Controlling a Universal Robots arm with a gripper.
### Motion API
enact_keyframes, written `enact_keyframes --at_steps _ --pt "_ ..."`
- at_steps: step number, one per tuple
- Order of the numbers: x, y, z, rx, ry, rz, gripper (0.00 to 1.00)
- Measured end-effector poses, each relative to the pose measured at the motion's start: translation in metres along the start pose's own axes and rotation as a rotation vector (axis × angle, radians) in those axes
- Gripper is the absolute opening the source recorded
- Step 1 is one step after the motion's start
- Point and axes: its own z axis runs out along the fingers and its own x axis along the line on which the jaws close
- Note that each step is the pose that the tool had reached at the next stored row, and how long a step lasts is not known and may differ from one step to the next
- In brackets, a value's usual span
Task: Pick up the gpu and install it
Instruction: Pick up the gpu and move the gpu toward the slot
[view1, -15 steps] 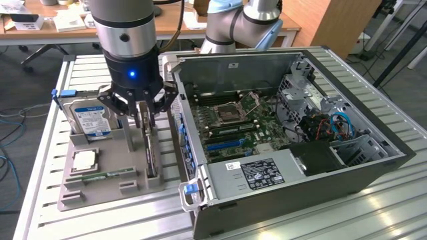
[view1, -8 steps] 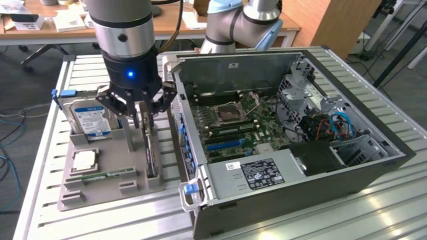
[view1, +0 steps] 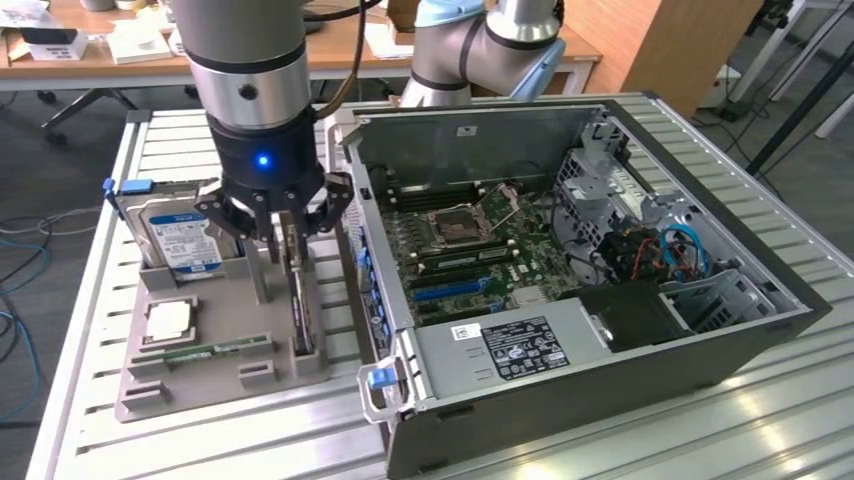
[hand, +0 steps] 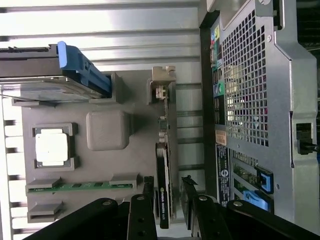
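The gpu (view1: 302, 318) (hand: 163, 192) stands on its long edge in a slot at the side of the grey holder tray (view1: 267, 345) (hand: 107, 92) nearest the computer case. It is a thin dark card with a green board edge and a metal bracket end. My gripper (view1: 278, 262) (hand: 166, 196) hangs directly over it, open. One black finger (hand: 146, 200) is on each side of the card, with a gap showing between the other finger (hand: 189, 197) and the card. The card still rests in its slot.
The open computer case (view1: 747, 330) (hand: 280, 125) lies beside the tray, motherboard with blue slots (view1: 447, 288) exposed. The tray also holds a blue-labelled hard drive (view1: 180, 238) (hand: 50, 67), a processor (view1: 170, 320) (hand: 51, 148) and a memory stick (view1: 203, 352) (hand: 80, 186). Desks stand behind.
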Motion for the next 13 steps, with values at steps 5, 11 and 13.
enact_keyframes --at_steps 5,11,13 --pt "0.0000 -0.0001 0.0008 0.0001 0.0000 0.000 0.36" --pt "0.0001 -0.0002 0.0044 0.0002 0.0001 0.000 0.36" --pt "0.0001 -0.0002 0.0045 0.0000 0.0000 0.000 0.36"
